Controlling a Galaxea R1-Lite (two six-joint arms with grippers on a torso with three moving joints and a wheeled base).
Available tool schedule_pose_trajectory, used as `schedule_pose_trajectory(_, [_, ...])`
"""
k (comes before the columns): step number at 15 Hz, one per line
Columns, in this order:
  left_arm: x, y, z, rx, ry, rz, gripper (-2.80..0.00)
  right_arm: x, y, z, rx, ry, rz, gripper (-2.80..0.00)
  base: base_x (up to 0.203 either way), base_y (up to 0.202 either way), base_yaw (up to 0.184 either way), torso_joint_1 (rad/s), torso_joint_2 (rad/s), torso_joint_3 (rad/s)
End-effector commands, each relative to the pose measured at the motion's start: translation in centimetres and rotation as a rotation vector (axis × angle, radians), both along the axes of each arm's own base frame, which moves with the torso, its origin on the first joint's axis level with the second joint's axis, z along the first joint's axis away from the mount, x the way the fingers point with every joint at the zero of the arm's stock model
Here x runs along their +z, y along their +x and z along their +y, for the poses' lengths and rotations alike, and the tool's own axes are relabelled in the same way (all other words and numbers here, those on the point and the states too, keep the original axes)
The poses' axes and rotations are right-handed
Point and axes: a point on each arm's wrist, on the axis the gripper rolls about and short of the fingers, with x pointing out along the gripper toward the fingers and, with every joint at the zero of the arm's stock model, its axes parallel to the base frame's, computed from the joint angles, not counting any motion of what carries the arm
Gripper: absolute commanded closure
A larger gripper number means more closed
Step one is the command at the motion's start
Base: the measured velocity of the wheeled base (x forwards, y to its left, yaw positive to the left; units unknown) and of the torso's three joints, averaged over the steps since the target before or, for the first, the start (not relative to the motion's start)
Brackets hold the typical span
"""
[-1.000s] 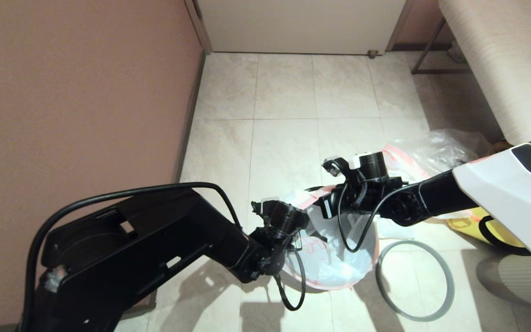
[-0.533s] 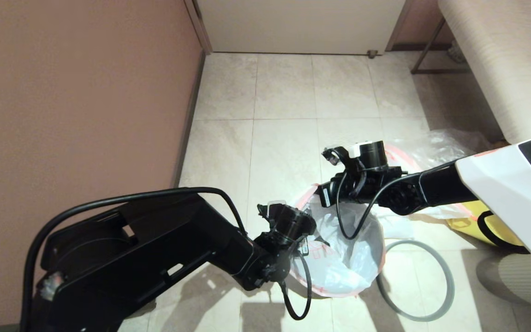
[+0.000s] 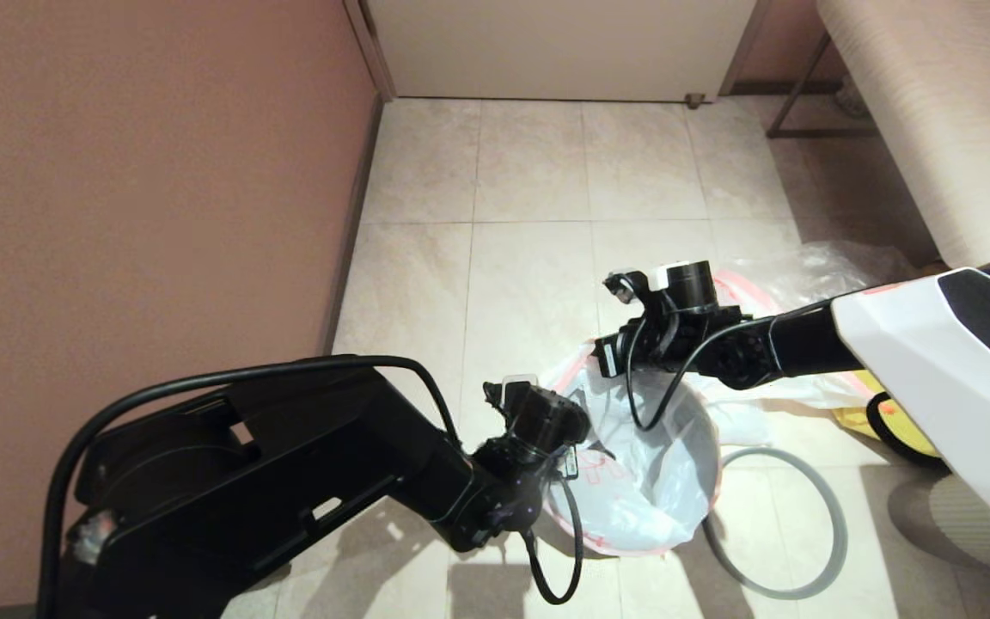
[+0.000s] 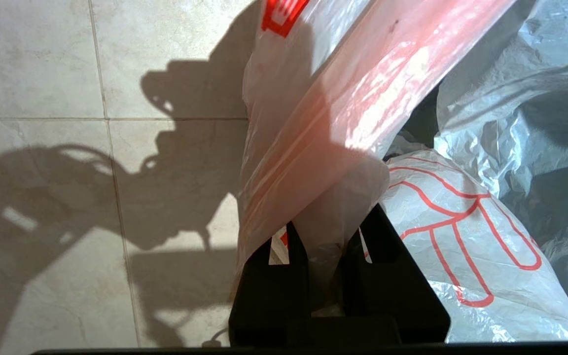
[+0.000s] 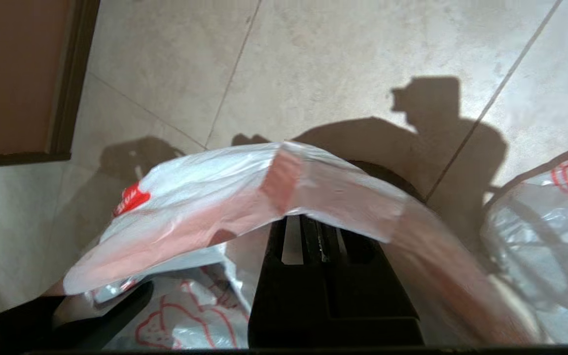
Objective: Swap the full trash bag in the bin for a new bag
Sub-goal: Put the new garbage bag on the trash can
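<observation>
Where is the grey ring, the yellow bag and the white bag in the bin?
grey ring [image 3: 839, 533], head view, its right curve.
yellow bag [image 3: 912, 434], head view, its fabric side.
white bag [image 3: 658, 490], head view, its inside.

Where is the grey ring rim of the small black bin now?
In the head view, the grey ring rim lies flat on the tiled floor, right of the bag-lined bin.
</observation>
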Motion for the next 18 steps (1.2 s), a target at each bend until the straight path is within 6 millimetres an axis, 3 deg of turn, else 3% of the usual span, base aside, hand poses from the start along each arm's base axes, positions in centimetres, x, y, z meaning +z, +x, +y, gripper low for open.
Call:
schedule_pose_trajectory(1, [0.0, 0.0, 0.0, 0.004, -0.004, -0.003, 0.00, -0.8, 1.0, -0.6, -0.017, -0.008, 0.019, 0.00, 0.000, 0.000, 0.000, 0.000, 0.00, 0.000])
schedule_pose_trajectory(3, [0.1, 0.0, 0.0, 0.006, -0.005, -0.004, 0.00, -0.5, 1.9, -1.3, -0.039, -0.005, 0.017, 0.00, 0.000, 0.000, 0.000, 0.000, 0.00, 0.000])
schedule_pose_trajectory(6, [0.3, 0.1, 0.1, 0.005, -0.002, -0.010, 0.00, 2.2, 2.0, -1.9, -0.081, 0.100, 0.023, 0.00, 0.000, 0.000, 0.000, 0.000, 0.00, 0.000])
schedule_pose_trajectory(11, [3.7, 1.0, 1.5, 0.038, -0.053, -0.066, 0.00, 2.1, 0.8, -2.4, -0.086, -0.002, 0.220, 0.00, 0.000, 0.000, 0.000, 0.000, 0.00, 0.000])
schedule_pose_trajectory(15, [8.3, -0.4, 2.5, 0.016, -0.091, -0.137, 0.00, 5.5, -0.2, -3.0, -0.098, 0.032, 0.172, 0.00, 0.000, 0.000, 0.000, 0.000, 0.00, 0.000])
schedule_pose_trajectory(18, [9.0, -0.3, 3.1, 0.017, -0.091, -0.151, 0.00, 8.5, -1.9, -3.9, -0.112, 0.046, 0.170, 0.00, 0.000, 0.000, 0.000, 0.000, 0.00, 0.000])
